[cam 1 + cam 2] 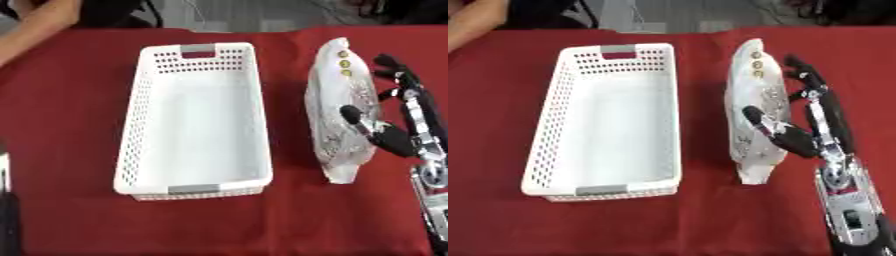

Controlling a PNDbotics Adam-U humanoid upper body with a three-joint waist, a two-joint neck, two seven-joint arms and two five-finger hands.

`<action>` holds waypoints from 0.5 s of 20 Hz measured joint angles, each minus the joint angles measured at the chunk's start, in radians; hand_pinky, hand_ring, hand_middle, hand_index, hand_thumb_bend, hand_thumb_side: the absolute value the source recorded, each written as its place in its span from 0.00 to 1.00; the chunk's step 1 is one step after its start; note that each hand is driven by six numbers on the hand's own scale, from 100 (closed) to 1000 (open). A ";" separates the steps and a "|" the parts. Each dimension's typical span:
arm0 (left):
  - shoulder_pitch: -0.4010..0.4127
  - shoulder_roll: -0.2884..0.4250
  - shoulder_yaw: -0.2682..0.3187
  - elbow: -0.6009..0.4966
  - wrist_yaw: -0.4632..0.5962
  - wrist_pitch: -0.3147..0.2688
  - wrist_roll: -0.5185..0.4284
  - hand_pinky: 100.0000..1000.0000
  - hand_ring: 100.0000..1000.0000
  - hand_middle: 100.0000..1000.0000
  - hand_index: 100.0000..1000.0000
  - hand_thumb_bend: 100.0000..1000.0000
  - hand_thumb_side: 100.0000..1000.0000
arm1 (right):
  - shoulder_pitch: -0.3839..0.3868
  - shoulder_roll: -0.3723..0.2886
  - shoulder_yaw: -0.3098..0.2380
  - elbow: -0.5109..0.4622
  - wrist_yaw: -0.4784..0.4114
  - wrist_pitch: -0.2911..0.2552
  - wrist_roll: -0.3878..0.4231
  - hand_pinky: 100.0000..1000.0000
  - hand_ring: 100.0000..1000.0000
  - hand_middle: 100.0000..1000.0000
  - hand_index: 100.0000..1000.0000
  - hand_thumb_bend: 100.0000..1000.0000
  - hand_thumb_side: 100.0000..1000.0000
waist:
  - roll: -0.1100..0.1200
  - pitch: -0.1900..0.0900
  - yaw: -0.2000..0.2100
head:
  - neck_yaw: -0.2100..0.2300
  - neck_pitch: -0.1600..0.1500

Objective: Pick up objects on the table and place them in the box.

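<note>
Left eye view, white basket (pixel 140 100), hand (pixel 798 125) over bag (pixel 337 85)

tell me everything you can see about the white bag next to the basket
The white bag is a long, crinkly packet, plastic by its sheen, with a faint grey pattern and three small gold dots near its far end. It lies lengthwise on the red tablecloth, right of the white basket and apart from it, looking sealed and puffed. The right hand is over it: the thumb hovers above its middle while the fingers reach along its right edge.
</note>
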 measured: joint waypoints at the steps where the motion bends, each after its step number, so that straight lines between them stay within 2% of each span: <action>1: 0.000 0.000 0.000 0.000 0.000 0.000 0.000 0.56 0.56 0.70 0.78 0.00 1.00 | -0.003 -0.002 0.001 0.004 0.002 -0.001 0.002 0.54 0.84 0.90 1.00 0.70 0.73 | 0.000 0.000 0.000 | 0.000 0.000; 10: 0.000 -0.002 -0.005 0.000 0.000 -0.001 -0.002 0.56 0.56 0.70 0.78 0.00 1.00 | -0.008 -0.004 0.011 0.038 0.022 -0.008 0.020 0.55 0.85 0.90 1.00 0.71 0.72 | 0.000 0.000 0.003 | 0.000 0.000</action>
